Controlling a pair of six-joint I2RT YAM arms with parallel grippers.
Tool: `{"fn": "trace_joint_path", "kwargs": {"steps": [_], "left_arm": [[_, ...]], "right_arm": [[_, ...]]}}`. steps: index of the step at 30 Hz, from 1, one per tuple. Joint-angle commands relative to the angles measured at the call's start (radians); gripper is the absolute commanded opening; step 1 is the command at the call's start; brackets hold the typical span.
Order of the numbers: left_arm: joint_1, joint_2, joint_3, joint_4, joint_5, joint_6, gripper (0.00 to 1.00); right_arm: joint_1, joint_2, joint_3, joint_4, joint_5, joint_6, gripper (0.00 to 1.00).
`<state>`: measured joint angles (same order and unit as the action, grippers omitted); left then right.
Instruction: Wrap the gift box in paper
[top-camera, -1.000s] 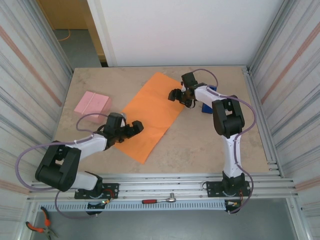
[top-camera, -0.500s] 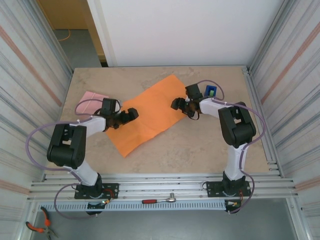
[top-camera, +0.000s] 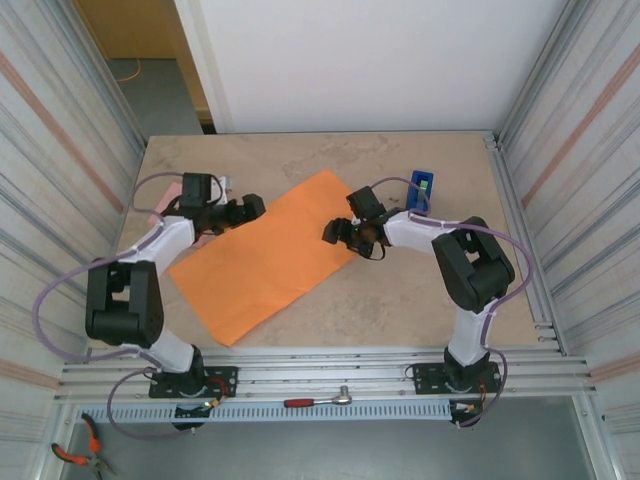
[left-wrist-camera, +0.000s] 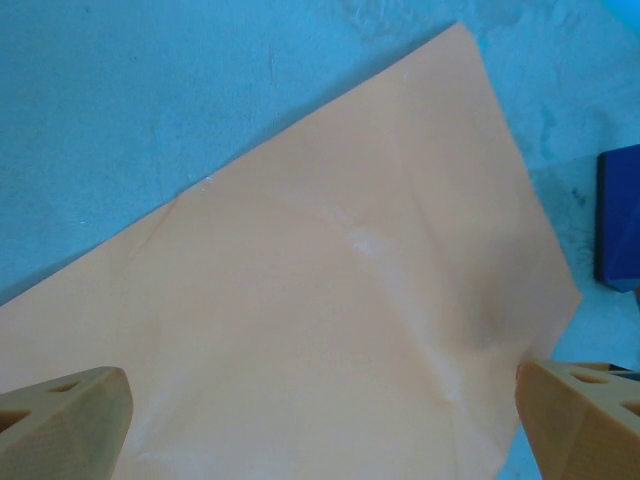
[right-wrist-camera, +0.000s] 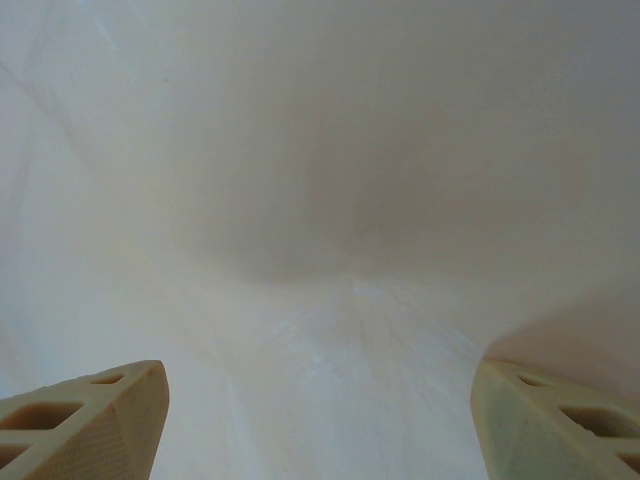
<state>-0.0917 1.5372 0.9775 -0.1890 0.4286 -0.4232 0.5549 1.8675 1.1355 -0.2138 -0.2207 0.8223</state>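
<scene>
1. The paper (top-camera: 265, 260) lies flat and diagonal across the middle of the table (top-camera: 400, 290).
2. The box (top-camera: 158, 213) sits off the paper at the far left, mostly hidden under your left arm.
3. Your left gripper (top-camera: 245, 207) hangs over the paper's far-left edge, jaws spread wide and empty.
4. Your right gripper (top-camera: 335, 232) hangs at the paper's right edge, jaws apart, holding nothing.
5. Risk: fingers pressing the thin sheet could crease or drag it.
6. Risk: your left arm could knock the box farther away.

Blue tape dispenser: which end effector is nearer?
Right. The right end effector is over the bright orange paper sheet's right edge, left of the narrow blue tape dispenser; the left end effector is across the sheet.
</scene>
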Motion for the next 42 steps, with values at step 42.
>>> {"fn": "trace_joint_path", "kwargs": {"steps": [42], "left_arm": [[-0.022, 0.596, 0.833, -0.257, -0.021, 0.026, 0.99]], "right_arm": [[-0.219, 0.130, 0.089, 0.021, -0.045, -0.166, 0.78]]}}
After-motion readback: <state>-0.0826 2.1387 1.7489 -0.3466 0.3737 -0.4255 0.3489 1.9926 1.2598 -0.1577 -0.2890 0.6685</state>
